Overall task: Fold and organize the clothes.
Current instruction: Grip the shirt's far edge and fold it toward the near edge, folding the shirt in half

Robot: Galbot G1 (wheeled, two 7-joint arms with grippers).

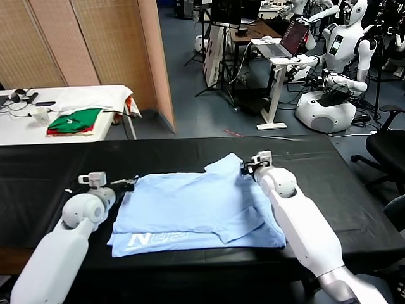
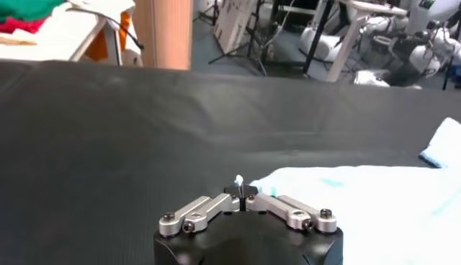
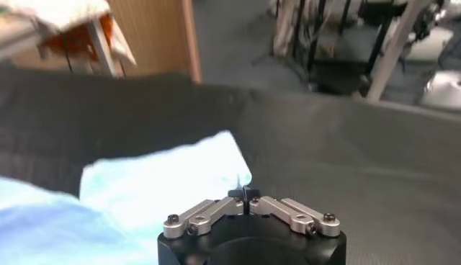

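T-shirt [image 1: 196, 206]: a pale blue shirt is laid flat on the black table [image 1: 50, 171], partly folded, with white lettering seen at its near left corner.
Left arm: it is stretched forward from the near left, low over the table, with the wrist turned toward the shirt's far left corner.
Left gripper [image 1: 130, 184]: the fingers are pressed together, and a small tip of pale fabric is pinched between them at the shirt's left edge, as seen in the left wrist view [image 2: 240, 189].
Right arm: it is extended diagonally from the near right, passing over the shirt's right side.
Right gripper [image 1: 244, 168]: the fingers are closed on the cloth at the far right corner, beside the raised sleeve [image 3: 166, 180].
Side table [image 1: 76, 95]: a green-and-red pile of folded clothes [image 1: 74, 120] is kept there, well apart.
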